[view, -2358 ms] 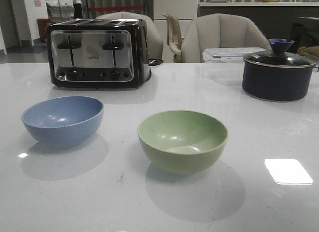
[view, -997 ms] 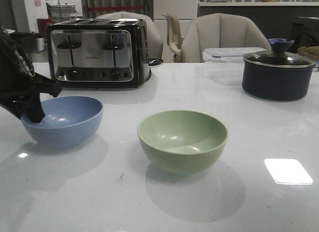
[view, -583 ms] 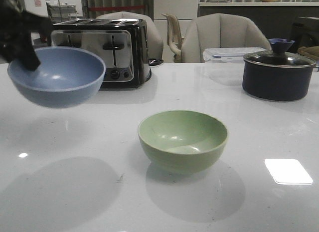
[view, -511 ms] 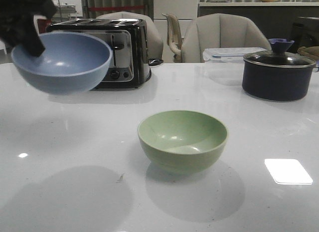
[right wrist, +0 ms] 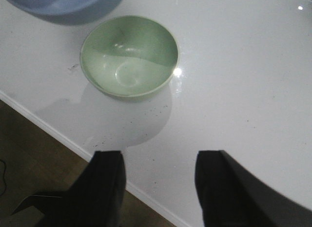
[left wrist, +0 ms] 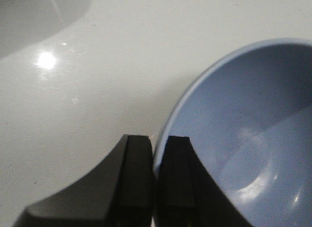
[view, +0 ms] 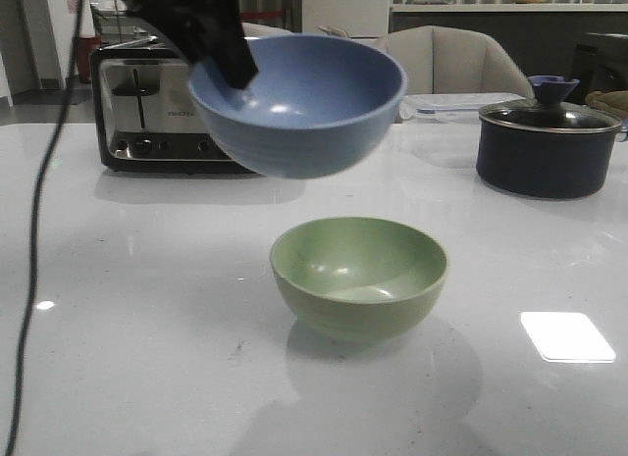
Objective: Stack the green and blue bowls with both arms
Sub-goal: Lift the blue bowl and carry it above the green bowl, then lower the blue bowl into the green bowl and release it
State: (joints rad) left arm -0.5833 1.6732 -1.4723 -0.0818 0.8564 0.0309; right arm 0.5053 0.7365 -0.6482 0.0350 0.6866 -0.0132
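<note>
- Front view: the black left gripper point(view: 221, 44) is clamped on the rim of the matte dusty-blue round bowl point(view: 299, 103), carried tilted above and to the left of the pale sage-green round bowl point(view: 359, 277) on the white table point(view: 118, 309). Judged risk: a one-sided rim pinch could slip.
- Left wrist view: fingers point(left wrist: 136, 173) pinch the rim; the bowl is cropped.
- Right wrist view: the right gripper point(right wrist: 158, 188) is spread and empty, well short of the green bowl; its fingertips are in view.

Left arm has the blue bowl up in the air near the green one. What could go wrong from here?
1. The left gripper pinches only the rim of the dusty blue matte bowl, which hangs tilted, so it might slip or swing.
2. It seems not yet centred over the pale green matte bowl; released now, it could strike the rim.
</note>
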